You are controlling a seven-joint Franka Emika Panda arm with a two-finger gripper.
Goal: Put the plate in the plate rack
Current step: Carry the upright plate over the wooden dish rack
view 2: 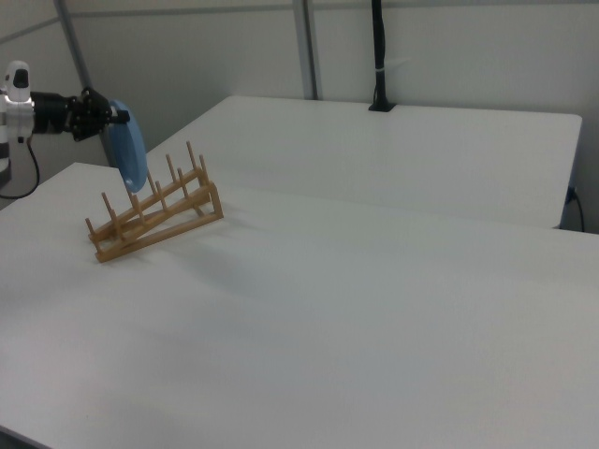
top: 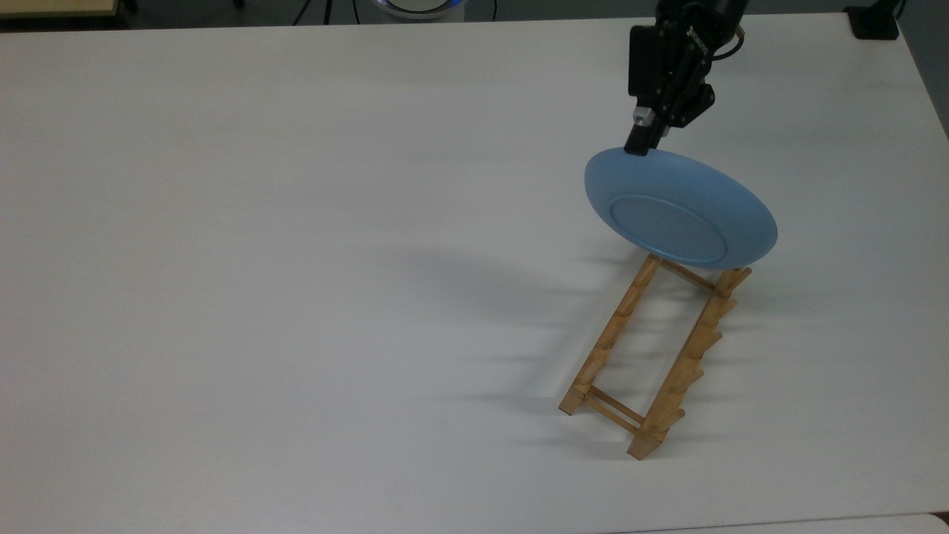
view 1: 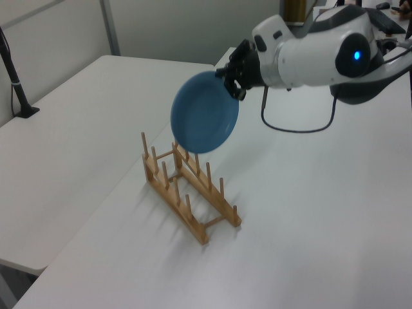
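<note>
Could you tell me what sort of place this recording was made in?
Probably a robotics lab or test room: plain white tables pushed together, a black camera pole clamped to one, and partition walls behind.

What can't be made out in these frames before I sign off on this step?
- Rack's far end: in the top view the plate covers the end pegs of the plate rack.
- Slot alignment: in the left view the plate overlaps the rack's pegs, so which gap it sits over is unclear.
- Grip: the gripper meets the rim, but the contact is too small to judge in the right view.
</note>
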